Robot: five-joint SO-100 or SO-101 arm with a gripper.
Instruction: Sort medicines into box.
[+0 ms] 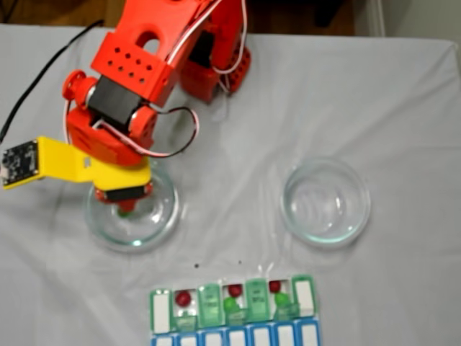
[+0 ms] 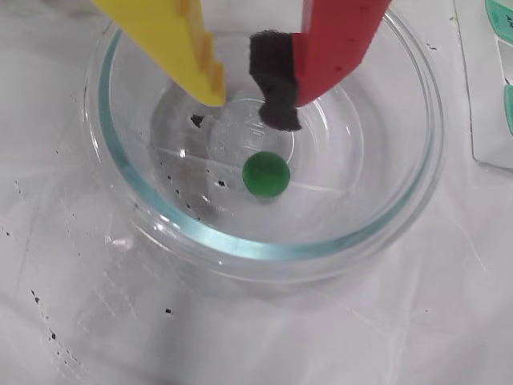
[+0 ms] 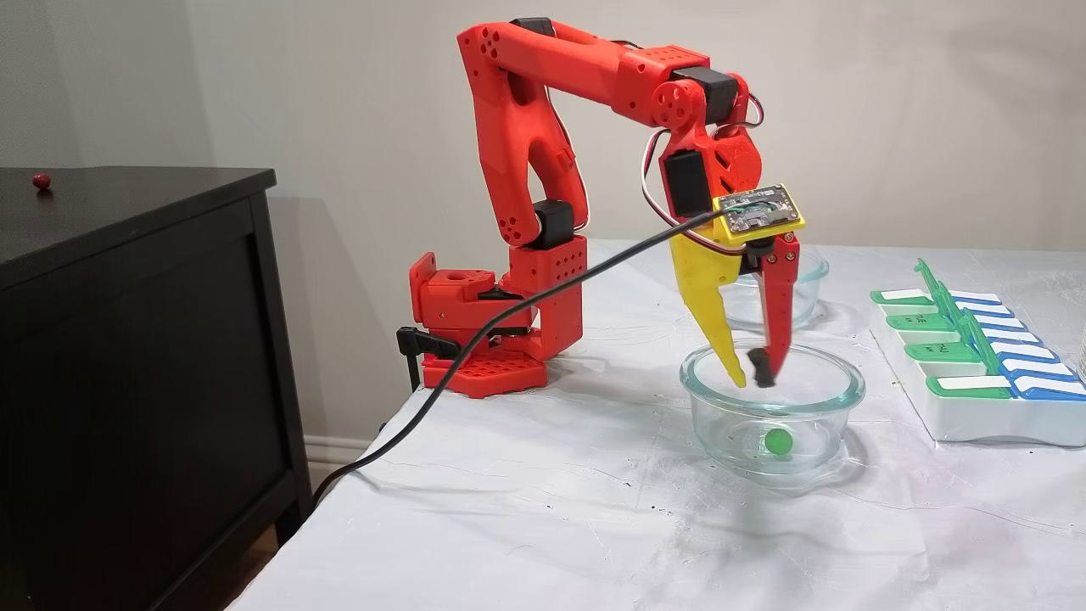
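Note:
One green medicine ball (image 2: 266, 175) (image 3: 779, 441) lies on the bottom of a round clear glass dish (image 2: 264, 247) (image 1: 170, 216) (image 3: 704, 407). My gripper (image 2: 250, 108) (image 3: 752, 379) (image 1: 127, 203) hangs inside the dish rim just above the ball. It is open a small way, with nothing between the yellow finger and the red finger with its black pad (image 2: 276, 88). The box (image 1: 161, 308) (image 3: 976, 420) stands at the table's front edge in a fixed view with some green lids raised. It holds dark red balls (image 1: 184, 296) and green balls (image 1: 230, 304).
A second glass dish (image 1: 288, 209) (image 3: 810, 271) stands to the right of the first in a fixed view. A dark red ball (image 3: 41, 180) sits on the black cabinet (image 3: 136, 339) beside the table. The arm's base (image 3: 484, 339) and a black cable (image 3: 475, 339) are at the back.

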